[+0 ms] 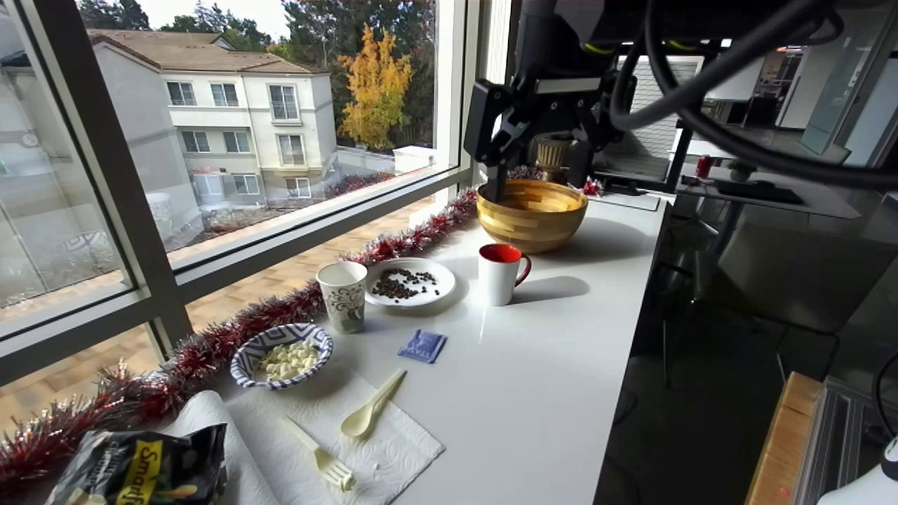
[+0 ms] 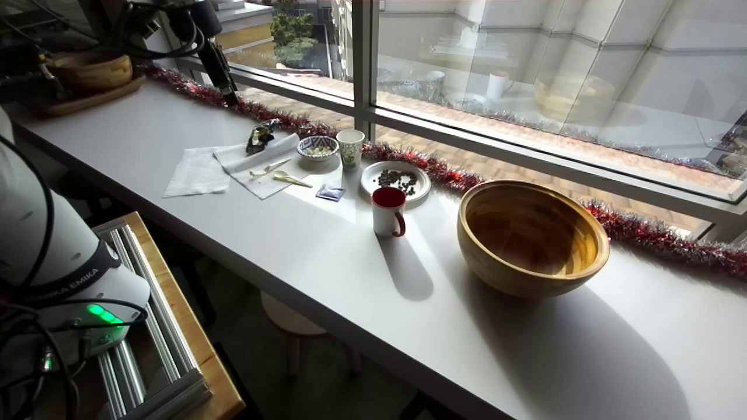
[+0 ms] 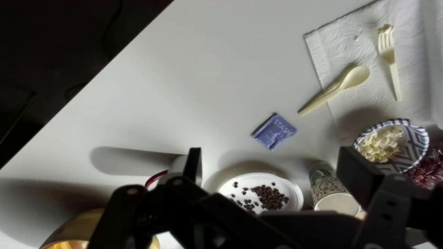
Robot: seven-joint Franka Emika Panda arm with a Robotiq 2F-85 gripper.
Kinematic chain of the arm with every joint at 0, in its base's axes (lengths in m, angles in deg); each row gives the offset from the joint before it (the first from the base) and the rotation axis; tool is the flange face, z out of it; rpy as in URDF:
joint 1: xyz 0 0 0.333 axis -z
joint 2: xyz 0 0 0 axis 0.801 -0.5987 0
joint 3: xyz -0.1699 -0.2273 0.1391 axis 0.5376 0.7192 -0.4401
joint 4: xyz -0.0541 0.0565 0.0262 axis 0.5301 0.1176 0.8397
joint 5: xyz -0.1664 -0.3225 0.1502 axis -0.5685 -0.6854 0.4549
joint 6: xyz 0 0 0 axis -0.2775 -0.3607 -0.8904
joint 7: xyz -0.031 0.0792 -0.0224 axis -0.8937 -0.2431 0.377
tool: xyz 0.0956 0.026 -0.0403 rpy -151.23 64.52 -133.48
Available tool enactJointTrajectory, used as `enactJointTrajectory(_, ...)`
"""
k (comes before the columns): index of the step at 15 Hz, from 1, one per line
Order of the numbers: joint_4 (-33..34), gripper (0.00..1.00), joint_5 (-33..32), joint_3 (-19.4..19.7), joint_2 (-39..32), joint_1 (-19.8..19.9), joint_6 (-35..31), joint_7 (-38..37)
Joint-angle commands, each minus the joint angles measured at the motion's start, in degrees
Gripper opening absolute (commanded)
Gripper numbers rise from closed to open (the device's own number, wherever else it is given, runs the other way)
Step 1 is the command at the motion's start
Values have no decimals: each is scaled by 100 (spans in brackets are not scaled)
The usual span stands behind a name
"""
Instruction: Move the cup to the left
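The cup is a white mug with a red interior and red handle. It stands upright on the white table in both exterior views [image 1: 497,279] [image 2: 386,217], beside the wooden bowl [image 1: 531,231] and a white plate [image 1: 449,286]. In the wrist view the mug [image 3: 178,166] is partly hidden behind the left finger. My gripper [image 1: 539,175] is open and empty, raised above the table. In the wrist view its fingers [image 3: 273,167] are wide apart, with the plate and the paper cup showing beyond the gap. In an exterior view the gripper [image 2: 230,96] is a dark shape at upper left.
A patterned paper cup [image 1: 342,298], a popcorn bowl [image 1: 242,366] and red tinsel [image 1: 280,315] line the window side. A blue tea packet [image 1: 422,346], a spoon [image 1: 361,419], a fork [image 1: 330,466] and napkins lie nearby. Another wooden bowl [image 2: 90,71] sits on a tray.
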Motion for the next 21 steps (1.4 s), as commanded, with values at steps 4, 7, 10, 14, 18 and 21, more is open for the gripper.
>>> enactJointTrajectory(4,848,100,-104,584,-1253,846,-721,-906)
enactJointTrajectory(7,1386,100,-152,698,-2041,1101,-1026,-1584)
enactJointTrajectory(10,1921,100,-284,870,-2872,1180,-1305,-2412)
enactJointTrajectory(14,2420,100,-380,1387,-3739,1021,-1664,-3409)
enactJointTrajectory(18,2763,100,-242,2009,-4488,829,-2124,-4175)
enactJointTrajectory(21,3054,100,-334,2475,-4961,641,-2218,-4926)
